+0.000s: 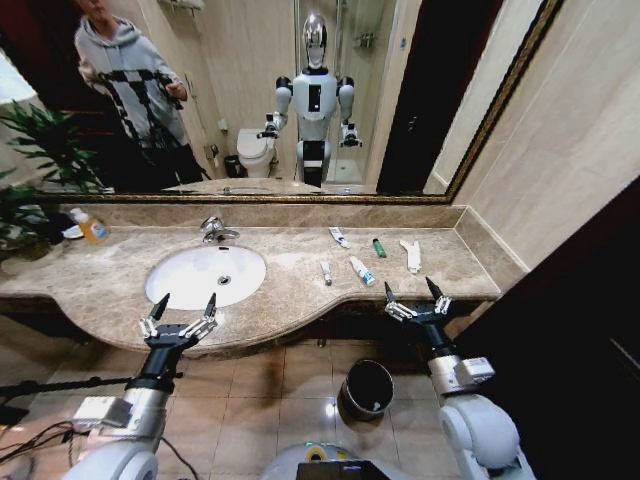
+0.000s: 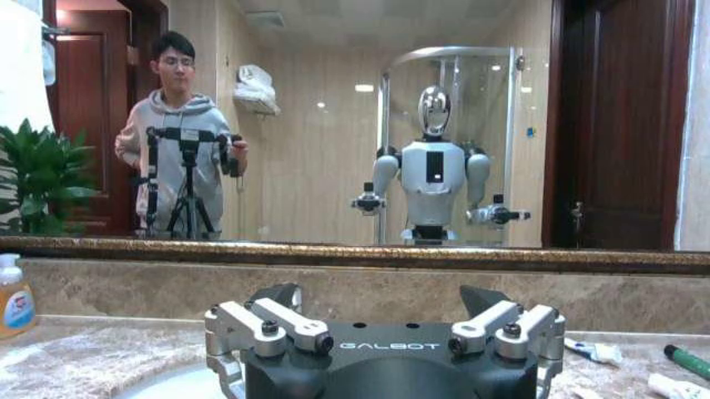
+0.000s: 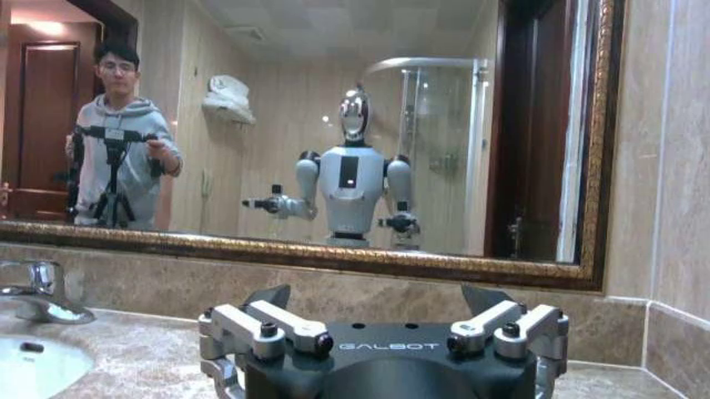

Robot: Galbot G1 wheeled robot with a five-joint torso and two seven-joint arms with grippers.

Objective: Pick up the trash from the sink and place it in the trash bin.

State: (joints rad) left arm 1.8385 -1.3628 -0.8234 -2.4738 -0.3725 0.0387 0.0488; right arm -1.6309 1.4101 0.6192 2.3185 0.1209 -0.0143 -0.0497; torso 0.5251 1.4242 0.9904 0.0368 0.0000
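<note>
The oval white sink (image 1: 205,275) with its chrome faucet (image 1: 213,230) sits in the marble counter (image 1: 290,300); I see only the drain inside the basin. Small pieces of trash lie on the counter right of it: white tubes (image 1: 362,270) (image 1: 326,272) (image 1: 339,237), a green stick (image 1: 379,247) and a white piece (image 1: 411,255). The black trash bin (image 1: 367,388) stands on the floor below the counter's front edge. My left gripper (image 1: 187,300) hangs open just before the sink's front rim. My right gripper (image 1: 409,286) is open at the counter's right front edge. Both hold nothing.
An orange soap bottle (image 1: 92,227) and a green plant (image 1: 25,205) stand at the counter's left end. A framed mirror (image 1: 300,110) runs along the back, and a tiled wall (image 1: 560,170) closes the right side. Tiled floor lies around the bin.
</note>
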